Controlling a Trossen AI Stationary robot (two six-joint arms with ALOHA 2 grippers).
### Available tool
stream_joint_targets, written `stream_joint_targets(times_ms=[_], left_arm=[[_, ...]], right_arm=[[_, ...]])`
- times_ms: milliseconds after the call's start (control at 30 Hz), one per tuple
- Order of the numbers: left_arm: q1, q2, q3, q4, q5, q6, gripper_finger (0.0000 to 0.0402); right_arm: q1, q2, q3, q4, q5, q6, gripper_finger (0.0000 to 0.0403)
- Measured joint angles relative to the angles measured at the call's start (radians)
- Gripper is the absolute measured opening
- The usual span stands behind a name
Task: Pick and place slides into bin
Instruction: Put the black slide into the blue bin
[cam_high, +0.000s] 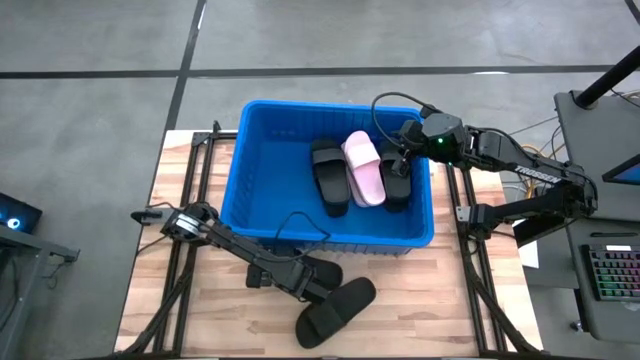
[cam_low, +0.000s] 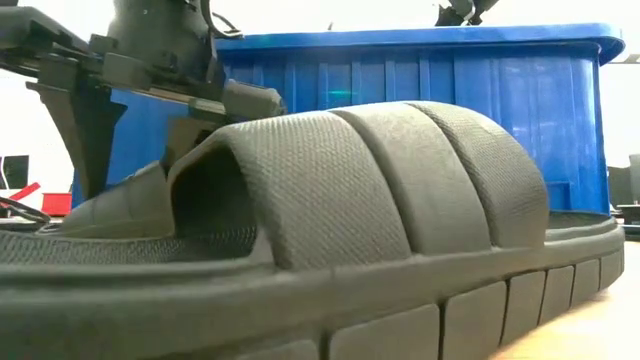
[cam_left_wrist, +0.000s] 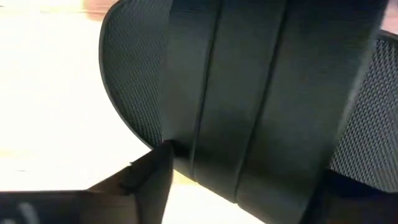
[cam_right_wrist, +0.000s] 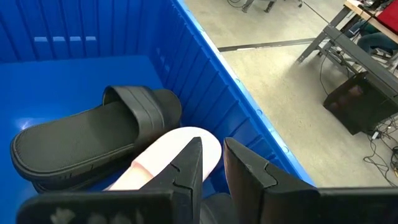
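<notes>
Two black slides lie sole down on the wooden table in front of the blue bin (cam_high: 258, 200). My left gripper (cam_high: 298, 275) points down over the one nearer the bin (cam_high: 322, 272), its fingers astride the ribbed strap (cam_left_wrist: 249, 93). The other (cam_high: 338, 308) fills the low view (cam_low: 380, 200), with my left gripper (cam_low: 140, 140) behind it. Inside the bin rest two black slides (cam_high: 330, 178) (cam_high: 397, 182) and a pink one (cam_high: 364, 168). My right gripper (cam_right_wrist: 212, 155) hangs over the bin's far right corner (cam_high: 405, 150), a narrow gap between its fingers and nothing in it. My left gripper comes at the black slide from above, pointing steeply down, with the wide strap between its two fingers. One finger (cam_left_wrist: 152, 177) lies against the strap's edge (cam_left_wrist: 177, 146); the other is lost in the dark on the strap's far side. The slide lies flat on the table.
The bin's near wall (cam_high: 330, 240) stands close behind my left gripper. The left arm (cam_high: 230, 240) slants across the table's left part. Bare wood (cam_high: 440, 310) stretches to the right of the slides. A keyboard (cam_high: 612, 275) sits off the table's right side.
</notes>
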Motion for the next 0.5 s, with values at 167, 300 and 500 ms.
stream_joint_targets(times_ms=[167, 300, 500], left_arm=[[0.0, -0.001, 0.0, -0.036, 0.003, -0.001, 0.0138], [-0.002, -0.001, 0.002, -0.113, -0.009, -0.003, 0.0062], [-0.005, -0.024, 0.003, -0.148, -0.03, 0.167, 0.0009]], right_arm=[[0.0, 0.0, 0.0, 0.0, 0.0, 0.0, 0.0057], [0.0, 0.0, -0.001, 0.0, 0.0, 0.0, 0.0057], [0.0, 0.0, -0.001, -0.001, 0.0, 0.0, 0.0057]])
